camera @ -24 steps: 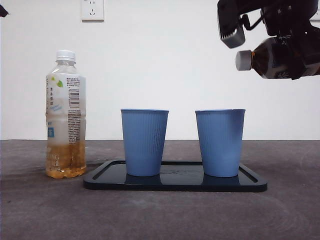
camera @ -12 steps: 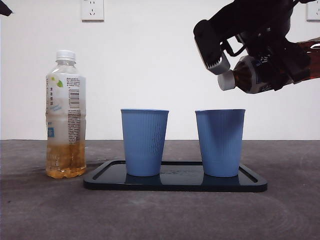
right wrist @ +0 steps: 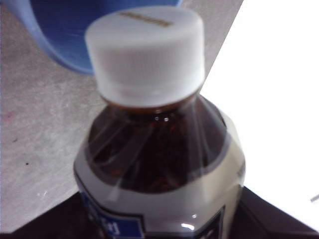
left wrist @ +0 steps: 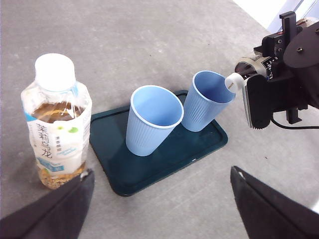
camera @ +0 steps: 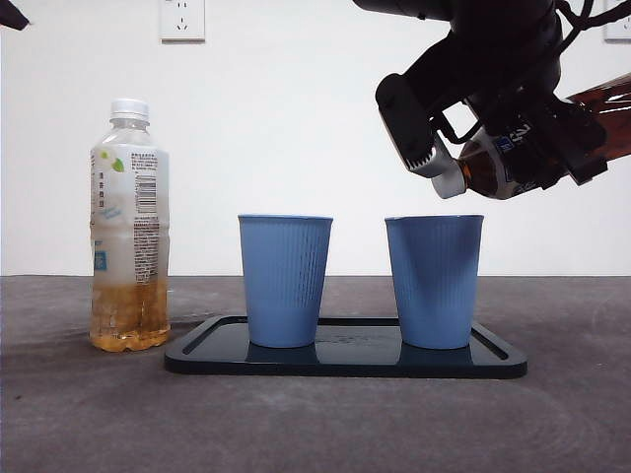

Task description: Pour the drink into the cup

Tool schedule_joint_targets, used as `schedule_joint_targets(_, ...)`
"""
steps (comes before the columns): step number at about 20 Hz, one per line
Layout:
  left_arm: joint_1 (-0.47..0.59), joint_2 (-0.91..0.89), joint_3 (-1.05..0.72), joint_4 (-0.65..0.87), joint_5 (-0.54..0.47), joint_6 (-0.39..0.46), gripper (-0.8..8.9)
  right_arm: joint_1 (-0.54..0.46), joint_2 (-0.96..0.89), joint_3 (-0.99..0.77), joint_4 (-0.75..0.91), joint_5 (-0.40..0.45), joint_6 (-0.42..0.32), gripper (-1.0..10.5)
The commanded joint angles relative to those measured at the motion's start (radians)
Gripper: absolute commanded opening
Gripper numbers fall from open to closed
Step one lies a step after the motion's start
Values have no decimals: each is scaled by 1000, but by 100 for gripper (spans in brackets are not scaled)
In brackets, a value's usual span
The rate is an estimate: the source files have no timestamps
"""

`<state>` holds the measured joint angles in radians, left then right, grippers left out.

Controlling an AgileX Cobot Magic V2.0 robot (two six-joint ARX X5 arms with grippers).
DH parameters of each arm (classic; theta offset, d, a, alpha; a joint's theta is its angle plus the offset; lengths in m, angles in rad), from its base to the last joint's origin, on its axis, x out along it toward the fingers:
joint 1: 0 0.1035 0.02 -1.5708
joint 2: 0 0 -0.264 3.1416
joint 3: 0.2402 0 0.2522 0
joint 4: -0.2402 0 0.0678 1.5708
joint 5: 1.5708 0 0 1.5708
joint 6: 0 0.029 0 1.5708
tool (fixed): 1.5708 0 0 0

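A: The right end effector — what is it doing?

B: It is clamped on the dark bottle, high at the desk's right side. The bottle is tipped well over, and its white cap is on, pointing down just above the right blue cup near that cup's far rim. The cap and the rim look very close, though I cannot tell whether they touch.

A: And around that cup?

B: It stands upright on the dark tray, close to the tray's right edge. The left blue cup stands beside it with a clear gap between them. Past the tray's left edge, the pale tea bottle stands upright and capped on the desk, apart from the tray.

A: The other arm?

B: The left end effector hangs above the near side of the desk, jaws spread wide, holding nothing. Bare desk lies in front of the tray and to its right.
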<state>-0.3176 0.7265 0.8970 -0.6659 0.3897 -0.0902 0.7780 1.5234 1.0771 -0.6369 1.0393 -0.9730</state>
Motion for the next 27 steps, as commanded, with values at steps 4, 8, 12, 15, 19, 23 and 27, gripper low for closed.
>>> schedule_joint_targets(4,-11,5,16,4,0,11,436,10,12,35,24,62,-30,220)
schedule_joint_targets(8,-17,6,16,-1,0,11,436,12,12,35,24,63,-29,220)
schedule_joint_targets(12,-16,5,16,0,-1,11,436,12,8,35,29,89,37,220)
schedule_joint_targets(15,-16,5,16,0,-1,11,436,11,-31,35,27,86,171,220)
schedule_joint_targets(19,-16,4,16,-36,-1,11,436,-8,-164,35,-61,-58,439,220)
schedule_joint_targets(23,-16,4,16,-38,-1,11,436,-65,-331,35,-146,-348,760,220)
schedule_joint_targets(27,-16,4,16,-37,-1,11,436,-137,-455,-9,-55,-503,874,202)
